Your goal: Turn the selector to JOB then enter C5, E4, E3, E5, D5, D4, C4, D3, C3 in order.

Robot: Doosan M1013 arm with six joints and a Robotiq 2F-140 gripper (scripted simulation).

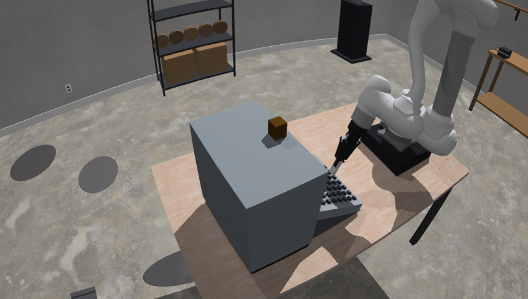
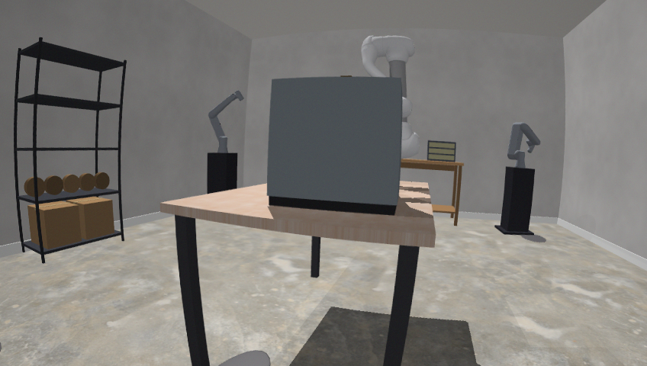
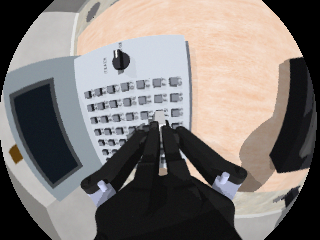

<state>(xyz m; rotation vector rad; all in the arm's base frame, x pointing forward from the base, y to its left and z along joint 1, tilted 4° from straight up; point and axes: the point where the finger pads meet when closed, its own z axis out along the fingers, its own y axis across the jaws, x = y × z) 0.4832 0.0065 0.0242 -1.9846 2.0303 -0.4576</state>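
2 fingers of the gripper (image 3: 160, 135) are pinched together on nothing, making 1 narrow tip for poking keys on the keypad (image 3: 136, 110), sloped before the machine (image 1: 244, 174); selector (image 3: 120, 60) sits above.

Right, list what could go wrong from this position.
1. The shut gripper rides low over the tightly packed keys of the keypad; its tip could land on the wrong key.
2. Key labels are unreadable here, so the target is unconfirmed.
3. The selector position is unclear; JOB may not be set.
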